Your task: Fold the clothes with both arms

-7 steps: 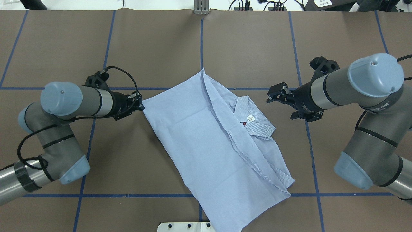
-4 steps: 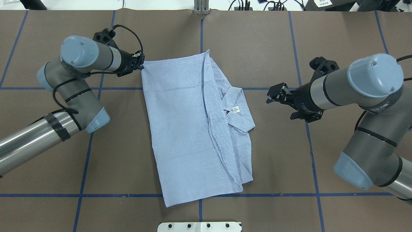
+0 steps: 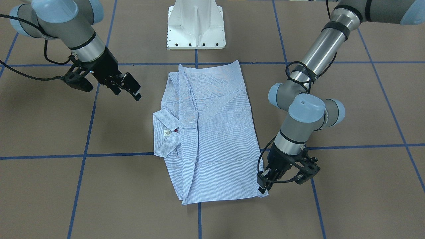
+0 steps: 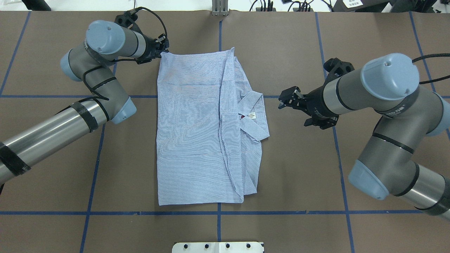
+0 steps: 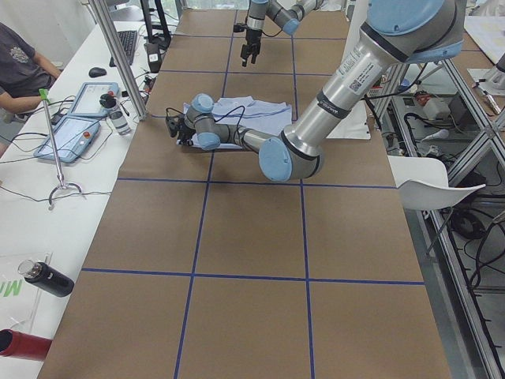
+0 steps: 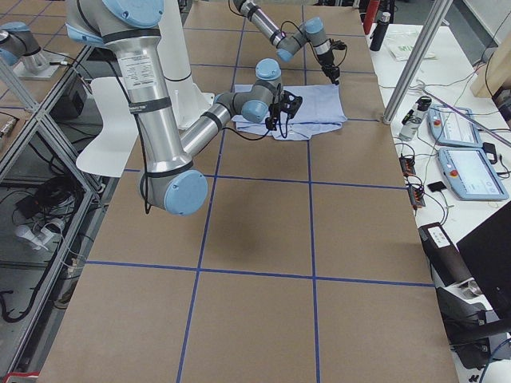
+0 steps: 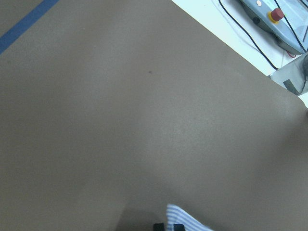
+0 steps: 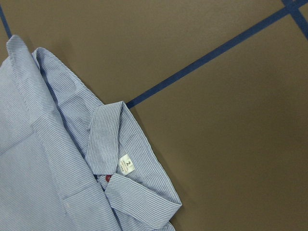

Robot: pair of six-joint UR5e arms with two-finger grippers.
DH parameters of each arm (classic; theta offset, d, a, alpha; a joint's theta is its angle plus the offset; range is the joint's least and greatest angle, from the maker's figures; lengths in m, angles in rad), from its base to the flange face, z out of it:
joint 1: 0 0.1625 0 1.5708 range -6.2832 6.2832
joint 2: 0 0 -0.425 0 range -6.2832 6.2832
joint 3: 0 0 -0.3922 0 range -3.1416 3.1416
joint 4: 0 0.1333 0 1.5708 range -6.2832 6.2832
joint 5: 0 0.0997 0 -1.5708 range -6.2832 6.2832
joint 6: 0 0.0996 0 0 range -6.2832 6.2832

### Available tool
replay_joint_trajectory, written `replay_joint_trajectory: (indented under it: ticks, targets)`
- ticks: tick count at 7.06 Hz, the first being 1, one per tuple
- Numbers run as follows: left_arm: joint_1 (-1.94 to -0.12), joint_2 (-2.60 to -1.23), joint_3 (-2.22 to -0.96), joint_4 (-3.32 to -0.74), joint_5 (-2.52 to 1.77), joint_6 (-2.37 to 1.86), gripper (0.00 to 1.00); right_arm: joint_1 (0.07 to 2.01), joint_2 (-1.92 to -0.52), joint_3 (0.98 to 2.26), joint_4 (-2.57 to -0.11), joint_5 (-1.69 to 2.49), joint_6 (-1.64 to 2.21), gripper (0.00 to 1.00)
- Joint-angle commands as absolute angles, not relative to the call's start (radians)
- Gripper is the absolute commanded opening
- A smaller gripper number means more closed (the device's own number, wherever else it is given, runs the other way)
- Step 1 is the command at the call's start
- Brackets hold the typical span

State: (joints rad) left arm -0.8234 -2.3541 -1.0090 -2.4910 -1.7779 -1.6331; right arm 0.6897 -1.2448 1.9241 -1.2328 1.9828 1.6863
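The light-blue, finely white-striped button-up shirt lies flat at the centre of the brown paper-covered surface, which is marked with blue tape lines. We see it folded lengthwise, with the collar and small white neck tag exposed on the robot's right side.

The left arm's fingers are opening at the shirt's far left corner. The right arm's fingers are spread wide, hold nothing, and hang near the collar but apart from it.

A white pedestal base stands near the shirt's edge on the robot's side. A white operators' desk with blue-grey teach pendants runs along the far side.

In the exterior left view the left arm covers part of the shirt. In the exterior right view the right arm does so at its wrist. The left wrist view shows only a sliver of striped cloth, and the fingertips are cut off at the lower edge.
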Motion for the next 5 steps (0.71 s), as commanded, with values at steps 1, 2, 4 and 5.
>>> replay_joint_trajectory:
  ticks: [1, 2, 4, 5]
  targets:
    - [-0.836, -2.268, -1.153, -2.494, -1.889, -1.626, 0.46, 0.605, -1.178, 1.872, -1.235, 1.924, 1.681, 1.0]
    - [-0.839, -2.173, -1.29, -2.482, -1.917, -1.599, 0.46, 0.497, -1.154, 1.868, -1.245, 1.796, 1.666, 1.0]
    - [-0.856, -2.108, -1.379, -2.485, -1.954, -1.578, 0.46, 0.408, -1.097, 1.81, -1.29, 1.74, 1.466, 1.0]
    - [-0.861, -2.056, -1.434, -2.482, -1.989, -1.537, 0.46, 0.393, -1.071, 1.81, -1.36, 1.732, 1.31, 1.0]
